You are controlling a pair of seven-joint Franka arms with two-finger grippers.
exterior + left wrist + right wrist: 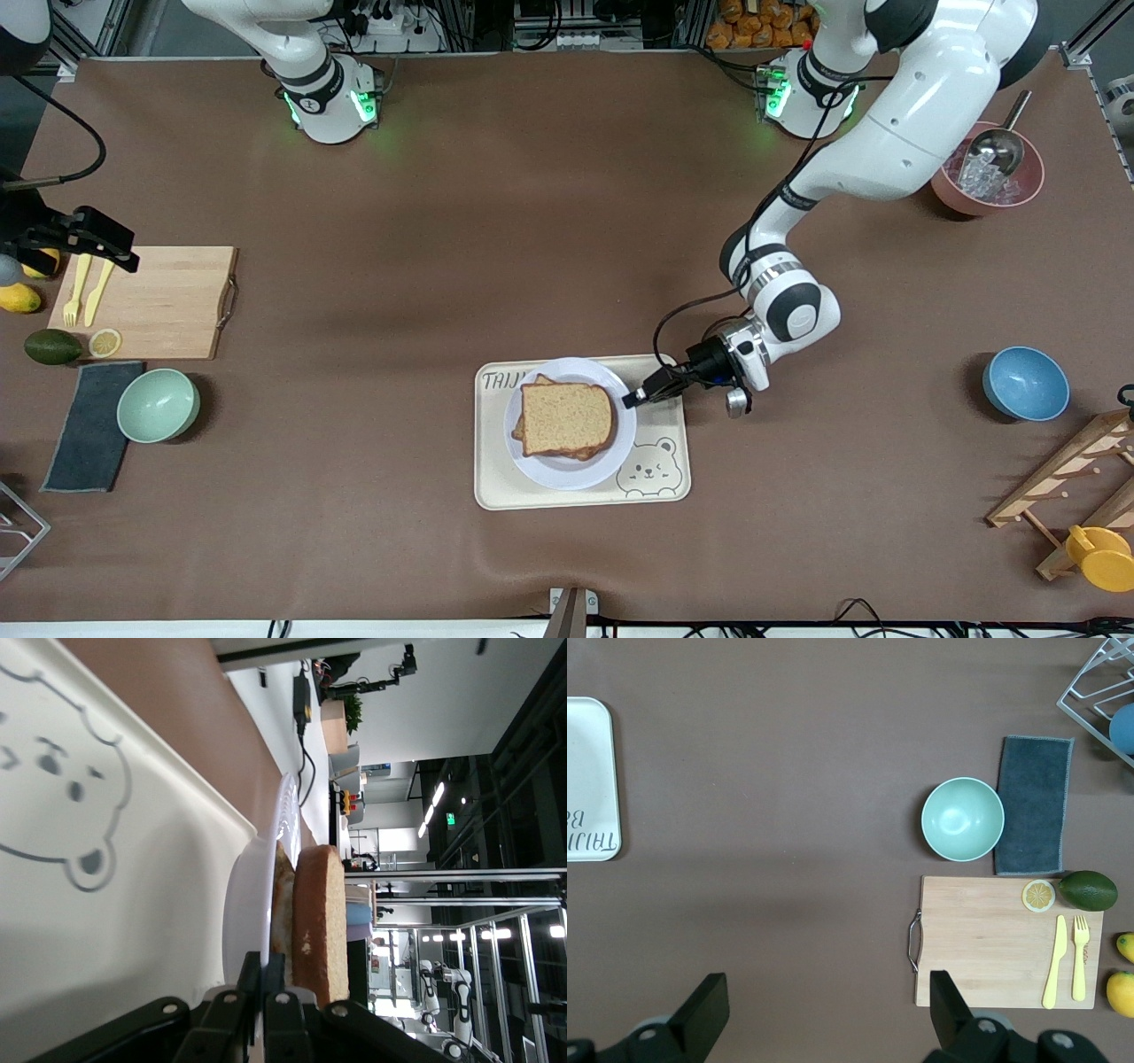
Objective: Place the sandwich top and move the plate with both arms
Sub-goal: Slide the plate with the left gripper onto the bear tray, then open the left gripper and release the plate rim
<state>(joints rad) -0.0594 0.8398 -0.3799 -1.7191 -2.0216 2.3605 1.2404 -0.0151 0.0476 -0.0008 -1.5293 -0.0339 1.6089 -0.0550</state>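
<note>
At the centre of the front view, just right of the plate [620,434], the left gripper [631,399] has its fingers pressed together on the plate's rim; the left wrist view shows the two black fingers [266,992] pinching that thin white edge, though their tips are partly hidden by the rim itself. The plate is held above the cream tray [496,483] with a bear drawing, and on it lies the sandwich top [567,416], a squarish light-brown slice with a darker crust, covering a lower slice whose edge only peeks out; what lies between them cannot be made out. From the left wrist view the sandwich top [321,921] shows edge-on as a thick brown slab, with a blurred room of lights and metal frames in the background. At the upper left edge of the front view the right gripper [106,244] hangs over the wooden cutting board [168,301], its arm mostly cut off by the frame; the right wrist view shows its fingers [700,1014] spread wide with nothing between them, waiting. On the board lie a yellow fork and knife [87,291] and a lemon slice [104,342]. Nearby on the brown table [399,221] are an avocado [52,346], a green bowl [158,405] and a dark cloth [87,439]. Toward the right of the frame stand a blue bowl [1025,383] and a pink bowl of ice [986,182].
</note>
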